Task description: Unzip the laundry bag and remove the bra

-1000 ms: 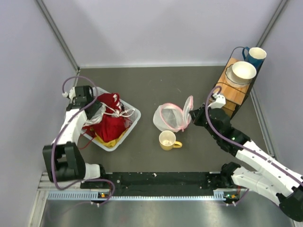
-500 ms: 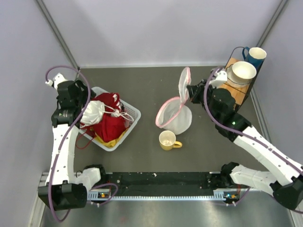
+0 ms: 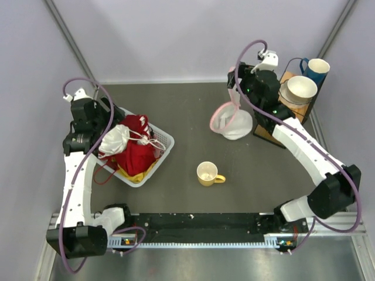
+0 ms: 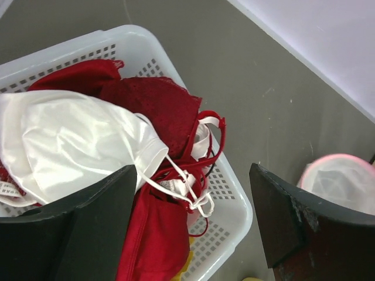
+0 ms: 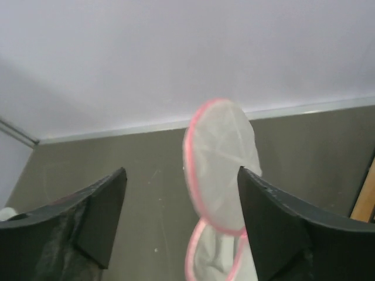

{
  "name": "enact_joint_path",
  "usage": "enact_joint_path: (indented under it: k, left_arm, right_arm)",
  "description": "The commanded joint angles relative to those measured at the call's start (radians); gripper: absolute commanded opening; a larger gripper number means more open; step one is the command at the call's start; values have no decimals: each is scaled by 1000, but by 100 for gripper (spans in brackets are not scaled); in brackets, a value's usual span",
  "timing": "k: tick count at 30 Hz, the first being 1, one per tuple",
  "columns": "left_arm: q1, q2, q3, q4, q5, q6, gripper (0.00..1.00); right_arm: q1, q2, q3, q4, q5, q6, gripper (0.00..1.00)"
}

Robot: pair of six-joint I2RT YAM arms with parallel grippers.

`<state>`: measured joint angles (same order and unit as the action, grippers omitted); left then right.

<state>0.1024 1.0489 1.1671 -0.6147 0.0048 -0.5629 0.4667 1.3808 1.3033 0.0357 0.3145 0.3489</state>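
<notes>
The laundry bag (image 3: 233, 123), white mesh with pink trim, is unzipped with its round flap (image 5: 222, 158) standing up. It sits at the back right just below my right gripper (image 3: 243, 91). In the right wrist view that gripper (image 5: 181, 171) has its jaws wide apart, and the flap stands between them, closer to the right finger. The white bra (image 3: 114, 140) lies on red clothes in the white basket (image 3: 166, 142). My left gripper (image 4: 193, 170) is open above it with nothing held; the bra (image 4: 64, 146) and its straps show below.
A yellow mug (image 3: 208, 174) stands mid-table. A wooden stand (image 3: 290, 114) at the back right carries a white bowl (image 3: 300, 89) and a blue mug (image 3: 317, 69), close beside the bag. Red clothes (image 3: 137, 153) fill the basket, with yellow cloth beneath them.
My right arm carried the bag up and toward the back right, then its jaws opened. My left gripper rose off the basket and opened wider, and the bra stayed there.
</notes>
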Motion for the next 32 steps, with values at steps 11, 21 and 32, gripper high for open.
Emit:
enact_joint_path:
  k: [11, 21, 32]
  left_arm:
    - [-3, -30, 88, 15, 222, 75, 85]
    - [-6, -33, 42, 52, 287, 49, 85]
    - [-6, -38, 48, 41, 273, 52, 85]
  right_arm:
    - [-20, -72, 182, -493, -57, -16, 99]
    - [-20, -181, 59, -589, -29, -17, 99]
    - [-20, -187, 53, -589, -11, -22, 99]
